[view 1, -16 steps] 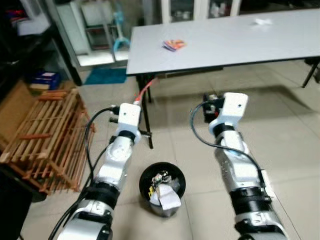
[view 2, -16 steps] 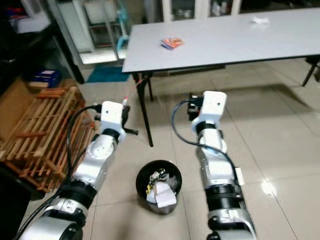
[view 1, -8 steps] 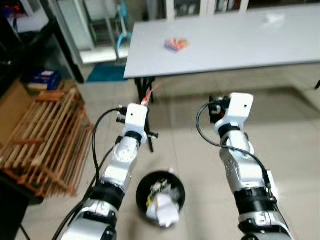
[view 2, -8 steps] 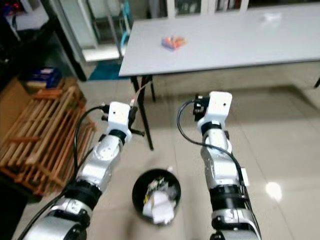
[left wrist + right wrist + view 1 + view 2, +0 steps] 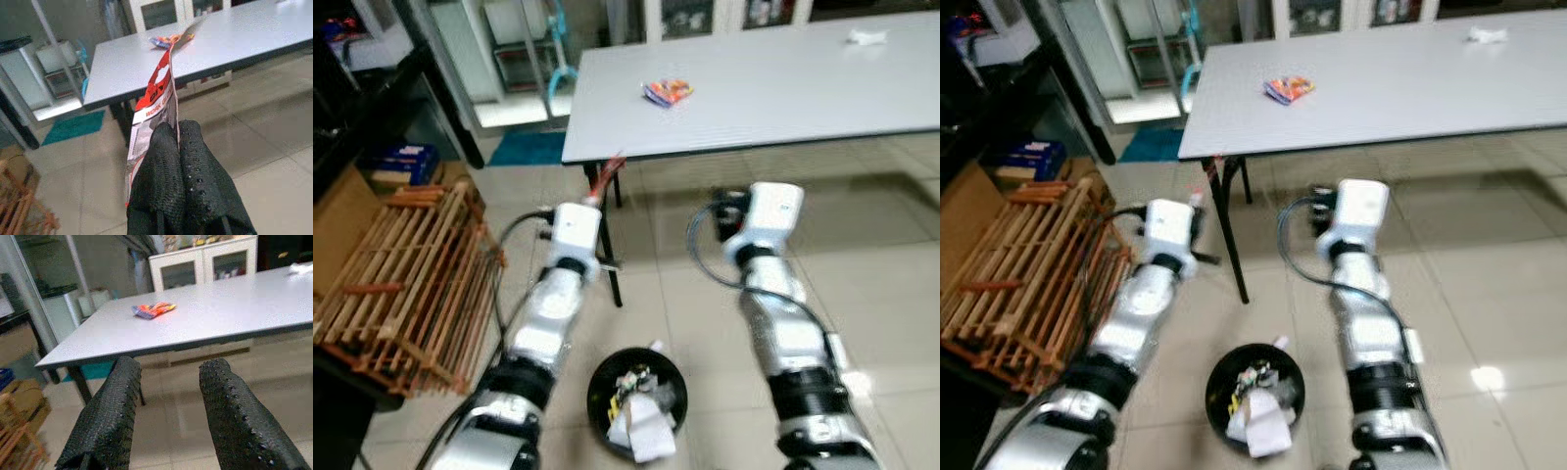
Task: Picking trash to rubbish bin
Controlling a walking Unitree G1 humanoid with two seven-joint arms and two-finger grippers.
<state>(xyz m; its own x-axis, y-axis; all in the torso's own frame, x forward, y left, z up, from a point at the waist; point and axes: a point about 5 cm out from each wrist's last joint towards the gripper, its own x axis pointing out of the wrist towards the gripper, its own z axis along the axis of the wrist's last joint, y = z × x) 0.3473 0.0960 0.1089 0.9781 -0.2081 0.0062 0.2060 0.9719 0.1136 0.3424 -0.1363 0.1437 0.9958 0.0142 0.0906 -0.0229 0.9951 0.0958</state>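
Item 1, red-and-white work-glove packaging [image 5: 155, 105]: a folded piece of printed card, pinched at its lower end between the closed fingers [image 5: 161, 161] of the left gripper [image 5: 177, 147]. It stands up from the fingertips toward the grey table [image 5: 773, 83], short of the table's near edge and above the floor. Judged very light, fairly stiff; it will hold its shape but could slide out of a loose pinch, so the present hold low on the card, across its width, suits it.

Item 2, crumpled orange-and-blue wrapper [image 5: 668, 92]: lies on the grey table near its left end, well back from the near edge. Judged light, crushable, not fragile; best taken by a pinch across the raised middle of the crumple.

Item 3, small white scrap [image 5: 867, 36]: on the same table, at the far right. Too small to judge beyond light.

Item 4, black rubbish bin [image 5: 636, 399]: on the floor, well in front of the table, between the two arms; already holds paper waste.

Item 5, right gripper [image 5: 171, 411]: fingers spread wide, holding nothing, pointed at the table.
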